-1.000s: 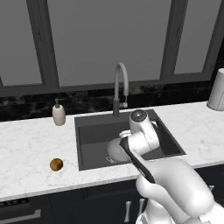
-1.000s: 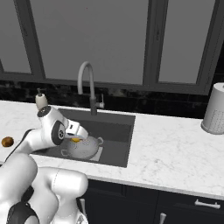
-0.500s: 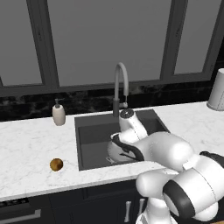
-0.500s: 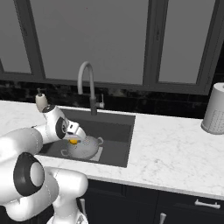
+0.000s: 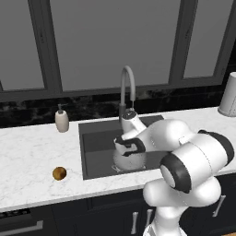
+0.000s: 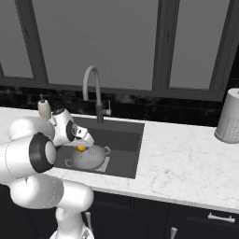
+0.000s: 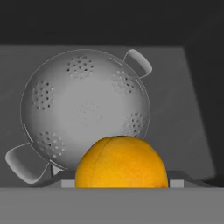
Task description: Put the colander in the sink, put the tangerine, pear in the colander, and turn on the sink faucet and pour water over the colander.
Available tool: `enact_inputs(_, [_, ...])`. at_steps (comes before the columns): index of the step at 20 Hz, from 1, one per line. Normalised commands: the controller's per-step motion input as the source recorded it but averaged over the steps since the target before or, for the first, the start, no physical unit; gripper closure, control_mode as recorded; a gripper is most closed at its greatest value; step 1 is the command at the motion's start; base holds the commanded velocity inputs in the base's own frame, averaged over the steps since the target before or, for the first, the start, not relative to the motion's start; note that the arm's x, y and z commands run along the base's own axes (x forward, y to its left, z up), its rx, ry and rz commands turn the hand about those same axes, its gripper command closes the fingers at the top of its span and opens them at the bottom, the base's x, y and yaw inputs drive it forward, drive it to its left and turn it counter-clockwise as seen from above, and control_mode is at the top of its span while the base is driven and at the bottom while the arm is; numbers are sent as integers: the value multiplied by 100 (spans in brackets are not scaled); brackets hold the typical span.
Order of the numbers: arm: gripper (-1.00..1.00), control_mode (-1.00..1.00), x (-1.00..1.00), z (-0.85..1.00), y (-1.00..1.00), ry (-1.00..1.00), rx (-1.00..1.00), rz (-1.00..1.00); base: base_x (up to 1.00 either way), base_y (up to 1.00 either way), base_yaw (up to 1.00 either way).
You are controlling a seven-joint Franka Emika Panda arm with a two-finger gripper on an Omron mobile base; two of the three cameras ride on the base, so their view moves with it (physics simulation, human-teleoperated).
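The silver colander stands upright in the dark sink, left of the basin's middle. My gripper hangs just above the colander's near rim, shut on the bright orange tangerine. In the hand view the tangerine sits low in front of the colander's bowl. The brownish pear lies on the counter left of the sink. The grey gooseneck faucet rises behind the basin.
A cream soap bottle stands on the counter at the sink's back left. A pale perforated canister is at the far right. My own bulky arm covers the sink's right part in the left base view.
The arm's elbow has swung round and the hand has edged a little left. The tangerine has stayed in the grip, nearly in place above the colander.
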Motion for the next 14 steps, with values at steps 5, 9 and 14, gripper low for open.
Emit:
enact_inputs(5, [100, -100, 3, -37, 3, 0, 4, 0, 0, 0, 0])
enact_inputs(9, [100, -100, 0, -38, 0, 0, 0, 0, 0, 0, 0])
enact_inputs(14, [100, -100, 5, -33, 0, 0, 0, 0, 0, 0, 0])
